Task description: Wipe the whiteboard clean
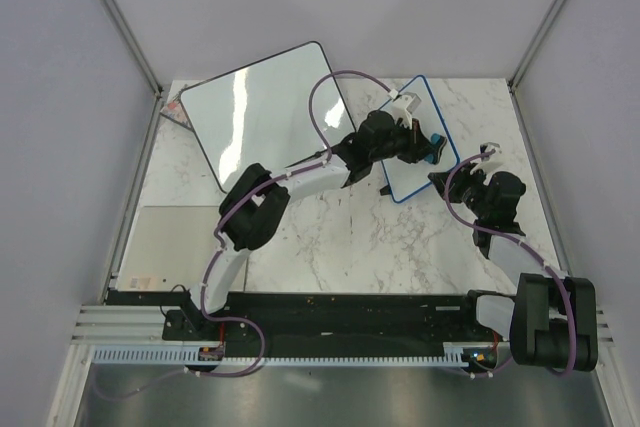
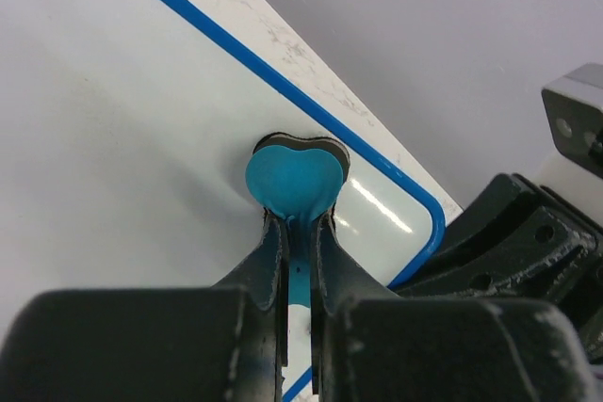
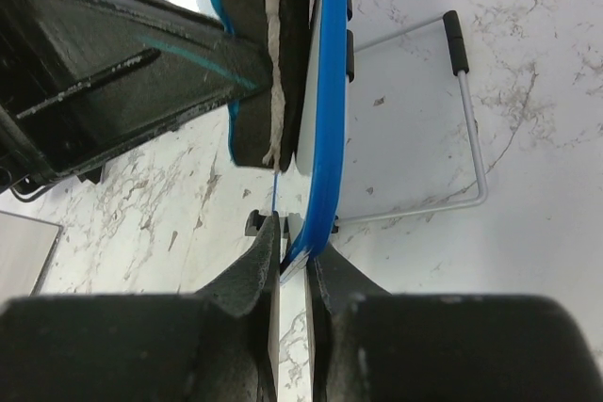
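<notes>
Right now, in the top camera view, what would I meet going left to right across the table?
Large black-framed whiteboard → small blue-framed whiteboard → right arm's base. Omitted: left gripper with its eraser and right gripper, overlapping the blue board.

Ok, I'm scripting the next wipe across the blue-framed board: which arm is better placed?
Left. The left fingers hold the eraser against the whiteboard; the right fingers clamp its blue frame, steadying it.
</notes>
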You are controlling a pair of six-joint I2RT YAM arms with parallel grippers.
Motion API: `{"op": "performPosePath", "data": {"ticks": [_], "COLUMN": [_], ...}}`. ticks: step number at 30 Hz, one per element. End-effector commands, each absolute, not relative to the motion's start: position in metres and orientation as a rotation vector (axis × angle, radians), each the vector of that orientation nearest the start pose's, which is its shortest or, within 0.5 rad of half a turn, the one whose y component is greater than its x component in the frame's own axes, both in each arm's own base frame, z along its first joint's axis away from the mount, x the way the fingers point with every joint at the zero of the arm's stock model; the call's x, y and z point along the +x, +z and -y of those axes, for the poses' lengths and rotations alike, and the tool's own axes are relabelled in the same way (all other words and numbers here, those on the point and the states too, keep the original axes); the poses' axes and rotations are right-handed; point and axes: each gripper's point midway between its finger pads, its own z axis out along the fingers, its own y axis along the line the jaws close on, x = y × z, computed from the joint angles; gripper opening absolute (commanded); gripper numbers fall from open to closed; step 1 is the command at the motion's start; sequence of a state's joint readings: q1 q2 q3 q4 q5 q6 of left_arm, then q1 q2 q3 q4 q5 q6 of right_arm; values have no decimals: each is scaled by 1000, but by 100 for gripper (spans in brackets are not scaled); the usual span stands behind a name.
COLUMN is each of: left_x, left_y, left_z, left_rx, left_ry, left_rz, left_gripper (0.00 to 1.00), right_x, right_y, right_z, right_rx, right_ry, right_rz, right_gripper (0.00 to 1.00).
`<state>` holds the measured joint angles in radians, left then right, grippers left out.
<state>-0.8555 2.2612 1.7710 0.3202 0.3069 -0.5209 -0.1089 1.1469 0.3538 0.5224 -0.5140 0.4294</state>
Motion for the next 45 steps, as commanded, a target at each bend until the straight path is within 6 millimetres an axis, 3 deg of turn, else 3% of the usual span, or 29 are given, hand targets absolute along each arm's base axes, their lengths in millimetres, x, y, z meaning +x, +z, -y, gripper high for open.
{"op": "performPosePath", "data": {"ticks": [1, 8, 13, 14, 15, 16, 17, 18, 19, 20, 21, 25, 28, 38, 45], "left_x": [406, 435, 444, 449, 449, 451, 457, 458, 460, 460, 459, 448, 438, 411, 399], "left_y": [217, 218, 221, 212, 226, 228, 217, 221, 238, 226, 228, 246, 256, 261, 255], "left_z": [538, 520, 503, 492, 483, 475, 456, 446, 430, 416, 407, 361, 342, 309, 300], "left_rx": [410, 420, 413, 391, 368, 345, 313, 293, 260, 247, 236, 190, 174, 164, 161], "left_ry": [-1087, -854, -806, -775, -764, -745, -704, -695, -684, -650, -632, -513, -475, -434, -452], "left_rz": [-1675, -1592, -1608, -1630, -1613, -1613, -1641, -1637, -1616, -1643, -1644, -1624, -1609, -1613, -1632], "left_gripper": [2, 2, 2, 2, 2, 2, 2, 2, 2, 2, 2, 2, 2, 2, 2], "right_x": [315, 314, 315, 315, 315, 315, 315, 315, 315, 314, 314, 312, 311, 300, 294], "right_y": [98, 98, 97, 98, 97, 97, 96, 95, 95, 96, 97, 108, 108, 93, 96], "right_z": [-82, -82, -82, -82, -82, -83, -83, -84, -84, -84, -85, -89, -92, -91, -90], "right_rx": [30, 30, 32, 30, 33, 32, 32, 32, 32, 31, 31, 30, 37, 137, 173], "right_ry": [735, 735, 734, 735, 736, 740, 741, 745, 745, 747, 751, 787, 809, 827, 833], "right_rz": [-1960, -1960, -1963, -1962, -1967, -1970, -1977, -1982, -1982, -1981, -1980, -1961, -1984, -2103, -2131], "right_gripper": [0, 0, 0, 0, 0, 0, 0, 0, 0, 0, 0, 0, 0, 0, 0]}}
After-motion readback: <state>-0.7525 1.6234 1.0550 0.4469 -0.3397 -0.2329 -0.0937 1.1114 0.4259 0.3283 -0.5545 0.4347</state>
